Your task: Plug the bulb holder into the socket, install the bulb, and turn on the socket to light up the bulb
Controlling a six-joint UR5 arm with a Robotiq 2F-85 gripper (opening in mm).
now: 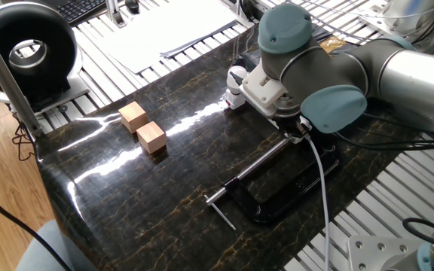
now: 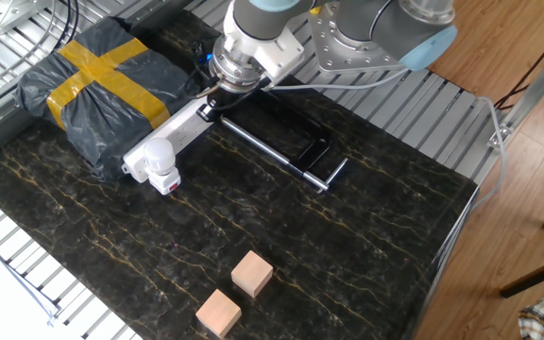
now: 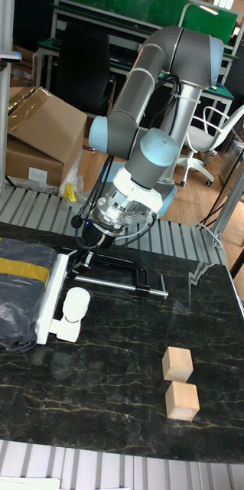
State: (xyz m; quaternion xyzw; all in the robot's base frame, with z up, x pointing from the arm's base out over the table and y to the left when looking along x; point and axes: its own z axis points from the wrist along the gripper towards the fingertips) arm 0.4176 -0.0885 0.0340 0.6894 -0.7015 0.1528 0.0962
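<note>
The socket (image 2: 182, 129) lies as a long white strip beside a wrapped bundle; it also shows in the tall view (image 3: 51, 295). The bulb holder (image 2: 168, 180) is plugged into the strip's near end, and the bulb (image 2: 159, 155) stands upright in it. Both show again, the bulb (image 3: 76, 302) on the bulb holder (image 3: 68, 330), and the bulb (image 1: 236, 77) peeks out beside the arm. No glow is evident. My gripper (image 2: 212, 104) points down at the strip's far end, its dark tips close to or on the strip. The wrist hides how the jaws stand.
A black clamp (image 2: 296, 149) lies just right of the strip, under the arm. Two tan wooden cubes (image 2: 251, 274) (image 2: 217, 313) sit near the front edge. A black bundle with yellow tape (image 2: 97, 76) borders the strip. A round black fan (image 1: 27, 49) stands off the table.
</note>
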